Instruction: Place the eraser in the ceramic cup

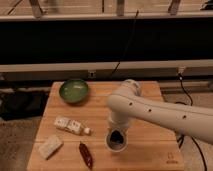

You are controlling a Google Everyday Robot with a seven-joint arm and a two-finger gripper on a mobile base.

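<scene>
The ceramic cup (116, 143), small, white and dark inside, stands on the wooden table (150, 140) near its front middle. My gripper (116, 135) hangs from the white arm (150, 112) well above the table, its dark tip higher than the cup's rim. Whether it holds anything is hidden. A pale rectangular block (50, 146) lies at the front left of the table; I cannot tell if it is the eraser.
A wide green bowl (74, 90) stands at the back left. A white bottle (71, 126) lies on its side left of the cup. A red chili pepper (86, 154) lies between the block and the cup. Rails and cables run behind the table.
</scene>
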